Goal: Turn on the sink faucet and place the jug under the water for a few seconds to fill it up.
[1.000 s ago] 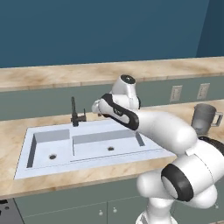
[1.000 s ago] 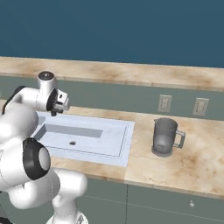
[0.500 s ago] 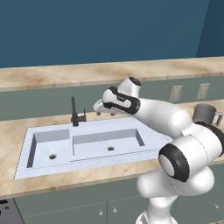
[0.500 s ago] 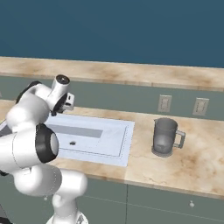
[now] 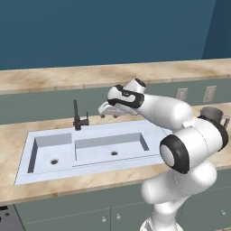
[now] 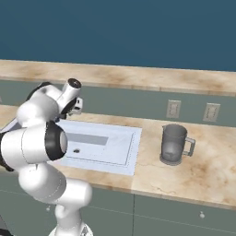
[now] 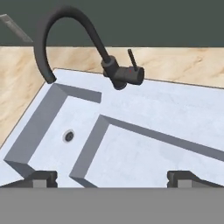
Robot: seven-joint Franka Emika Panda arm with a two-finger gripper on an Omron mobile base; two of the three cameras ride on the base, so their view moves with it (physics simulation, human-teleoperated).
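Observation:
The sink faucet [image 5: 77, 118] stands dark and thin at the back rim of the pale double-basin sink [image 5: 27, 167]. In the hand view its curved spout [image 7: 65, 26] arches over the left basin, with the short lever [image 7: 131, 59] upright on the black base. My gripper [image 5: 109, 113] hovers to the right of the faucet above the sink's back edge, open and empty [image 7: 113, 179]. The translucent grey jug [image 6: 174, 144] stands upright on the counter right of the sink, partly hidden behind my arm in the left base view [image 5: 212, 113]. I see no water running.
A beige counter [image 6: 207, 175] runs along both sides of the sink [image 6: 131, 152]. Two wall outlets [image 6: 173, 109] sit on the grey backsplash behind the jug. A raised ledge [image 5: 54, 79] runs along the back.
My arm has swung its elbow up and the hand has shifted slightly right over the sink's back edge. The gripper stayed open. The jug has not moved.

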